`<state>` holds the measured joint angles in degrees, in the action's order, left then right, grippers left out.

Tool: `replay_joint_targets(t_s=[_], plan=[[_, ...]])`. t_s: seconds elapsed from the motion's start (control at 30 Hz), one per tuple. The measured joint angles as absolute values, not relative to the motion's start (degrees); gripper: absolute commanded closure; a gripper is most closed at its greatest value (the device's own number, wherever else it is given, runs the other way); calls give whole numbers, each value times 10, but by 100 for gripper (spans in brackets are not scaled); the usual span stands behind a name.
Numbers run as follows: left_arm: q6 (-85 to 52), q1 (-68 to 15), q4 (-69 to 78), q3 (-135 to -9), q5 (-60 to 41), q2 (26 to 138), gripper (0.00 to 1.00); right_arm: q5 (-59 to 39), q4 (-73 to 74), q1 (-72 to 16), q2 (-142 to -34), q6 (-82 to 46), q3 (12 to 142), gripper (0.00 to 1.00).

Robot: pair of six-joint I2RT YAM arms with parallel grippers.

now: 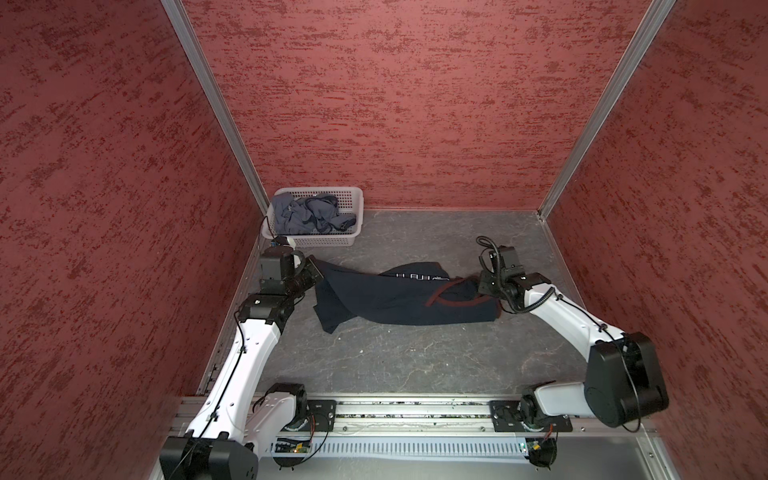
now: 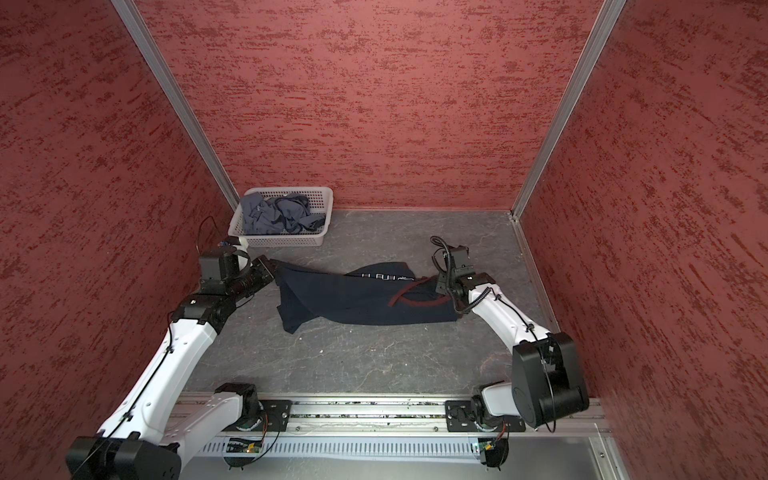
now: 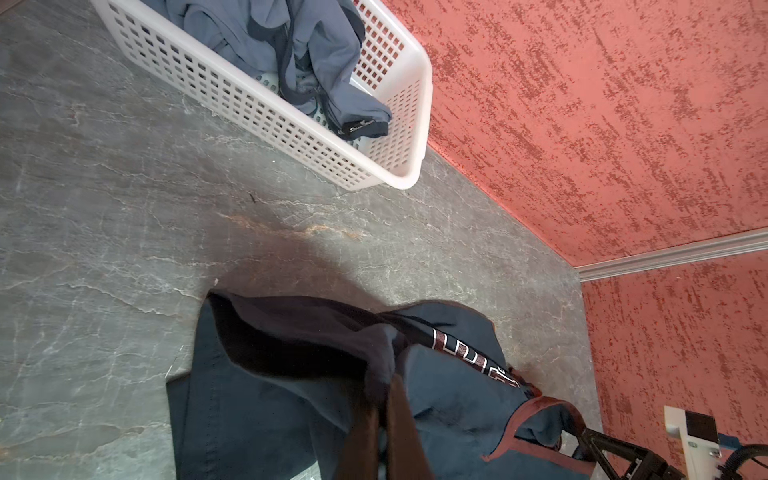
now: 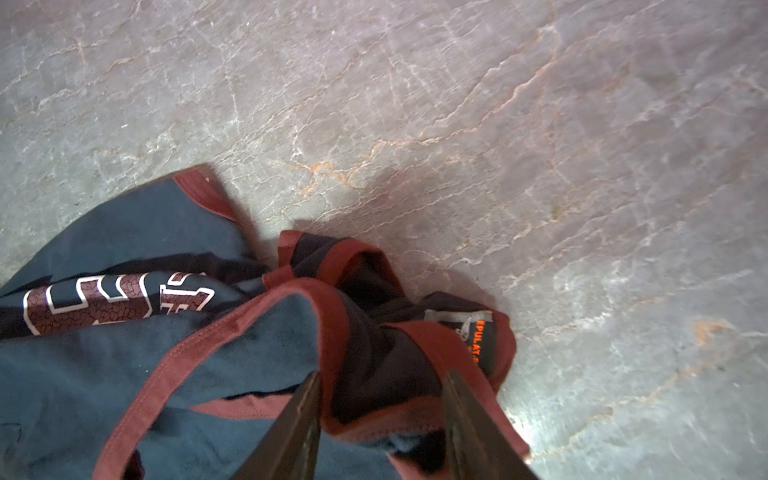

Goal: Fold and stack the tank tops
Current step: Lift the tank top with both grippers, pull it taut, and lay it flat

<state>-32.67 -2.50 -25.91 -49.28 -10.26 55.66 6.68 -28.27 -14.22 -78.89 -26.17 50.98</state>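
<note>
While left tool (image 1: 316, 270) grips navy tank top (image 1: 395, 305), right tool (image 4: 384, 376) spread

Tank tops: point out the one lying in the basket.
The slate grey-blue tank top, crumpled inside the white basket at the back left. The navy tank top with maroon trim lies stretched on the table instead.
</note>
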Motion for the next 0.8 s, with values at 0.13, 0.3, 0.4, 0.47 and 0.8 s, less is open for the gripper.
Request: replay_joint_targets(t_s=[0.13,0.3,0.4,0.47,0.8], plan=[[-327,-24,-254,-490,-106,561,100,80,-305,-144,-779,-268,510,48],[-327,-22,-252,-489,-107,568,100,82,-324,-156,-778,-274,510,36],[-327,-22,-251,-488,-109,568,100,75,-329,-164,-776,-276,510,31],[-327,-22,-248,-486,-110,568,100,66,-329,-166,-771,-276,510,30],[-327,-19,-244,-485,-116,569,100,34,-354,-167,-734,-277,519,27]])
